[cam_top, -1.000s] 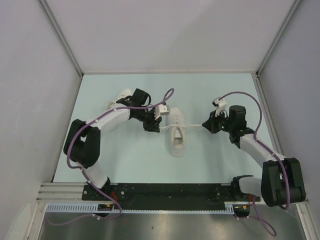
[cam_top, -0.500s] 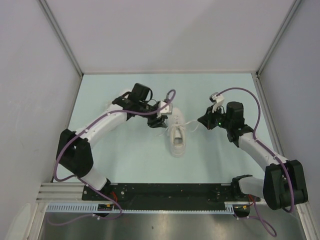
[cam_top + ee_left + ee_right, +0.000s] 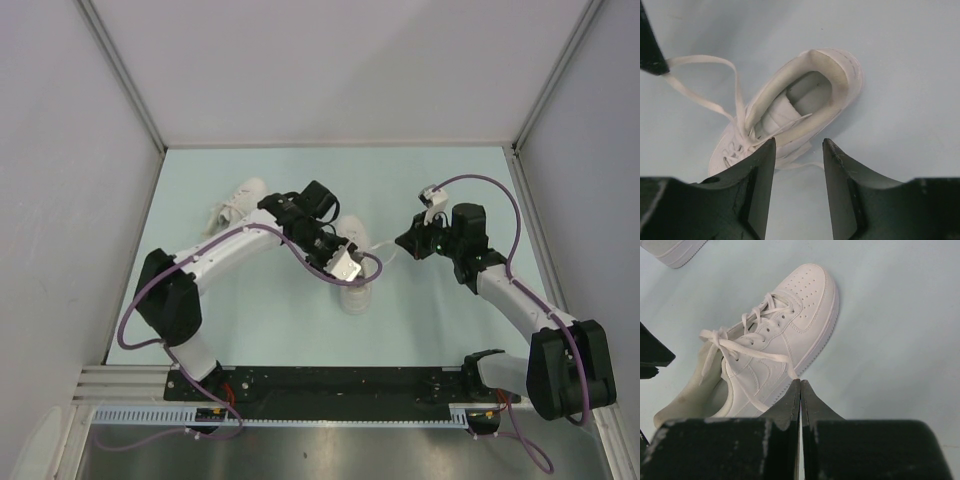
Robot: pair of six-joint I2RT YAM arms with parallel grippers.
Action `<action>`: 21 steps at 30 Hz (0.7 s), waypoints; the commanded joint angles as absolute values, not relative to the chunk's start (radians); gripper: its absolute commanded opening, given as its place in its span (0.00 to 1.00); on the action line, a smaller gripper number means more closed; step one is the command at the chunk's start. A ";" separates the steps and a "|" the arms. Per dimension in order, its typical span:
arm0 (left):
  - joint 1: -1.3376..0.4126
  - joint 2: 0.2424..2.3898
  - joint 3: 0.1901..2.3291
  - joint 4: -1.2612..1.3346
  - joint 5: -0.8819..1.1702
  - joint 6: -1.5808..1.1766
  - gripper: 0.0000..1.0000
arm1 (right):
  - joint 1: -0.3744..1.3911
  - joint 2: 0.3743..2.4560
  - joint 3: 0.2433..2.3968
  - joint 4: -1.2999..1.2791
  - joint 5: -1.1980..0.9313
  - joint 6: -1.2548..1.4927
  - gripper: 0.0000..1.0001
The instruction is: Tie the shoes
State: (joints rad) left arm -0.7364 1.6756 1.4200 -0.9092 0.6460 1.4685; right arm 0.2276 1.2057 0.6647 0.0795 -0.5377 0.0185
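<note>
One white shoe (image 3: 356,298) lies mid-table, toe away from me, mostly covered by my left arm. My left gripper (image 3: 346,264) hovers over it, open and empty; in the left wrist view the gripper (image 3: 799,150) is above the heel side of the shoe (image 3: 812,92). My right gripper (image 3: 405,245) is just right of the shoe, shut on a lace end (image 3: 775,358) that runs from the eyelets of the shoe (image 3: 800,315) to its closed tips (image 3: 800,382). A lace loop (image 3: 715,82) trails to the left. The second shoe (image 3: 238,203) lies at the far left.
The second shoe's sole also shows at the top left of the right wrist view (image 3: 675,250). Grey walls with metal frame posts (image 3: 125,80) enclose the light blue table (image 3: 450,190). A black base rail (image 3: 340,380) runs along the near edge.
My left gripper has swung right from beside the shoe to over it, and the lace it pulled taut is now slack. My right gripper shifted slightly, still pinching its lace.
</note>
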 commanded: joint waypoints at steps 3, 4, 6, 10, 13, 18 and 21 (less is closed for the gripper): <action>-0.765 1.744 1.537 -1.015 0.653 1.655 0.47 | 0.238 1.184 0.706 0.097 -0.526 0.012 0.00; -0.768 1.741 1.537 -1.012 0.657 1.658 0.47 | 0.236 1.186 0.706 0.092 -0.526 0.011 0.00; -0.779 1.741 1.522 -0.997 0.643 1.678 0.47 | 0.236 1.186 0.706 0.091 -0.523 0.009 0.00; -0.785 1.755 1.511 -0.977 0.631 1.692 0.47 | 0.238 1.189 0.706 0.091 -0.526 0.009 0.00; -0.788 1.766 1.523 -0.959 0.629 1.680 0.45 | 0.238 1.190 0.706 0.089 -0.529 0.009 0.00; -0.792 1.799 1.560 -0.969 0.630 1.680 0.45 | 0.238 1.192 0.706 0.087 -0.528 0.003 0.00; -0.798 1.810 1.560 -0.968 0.615 1.683 0.44 | 0.238 1.193 0.706 0.090 -0.526 0.003 0.00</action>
State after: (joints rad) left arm -0.7826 1.7996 1.5208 -0.9684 0.6014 1.6257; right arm 0.2329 1.2060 0.6647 0.0784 -0.5343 0.0151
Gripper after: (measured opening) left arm 0.448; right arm 0.009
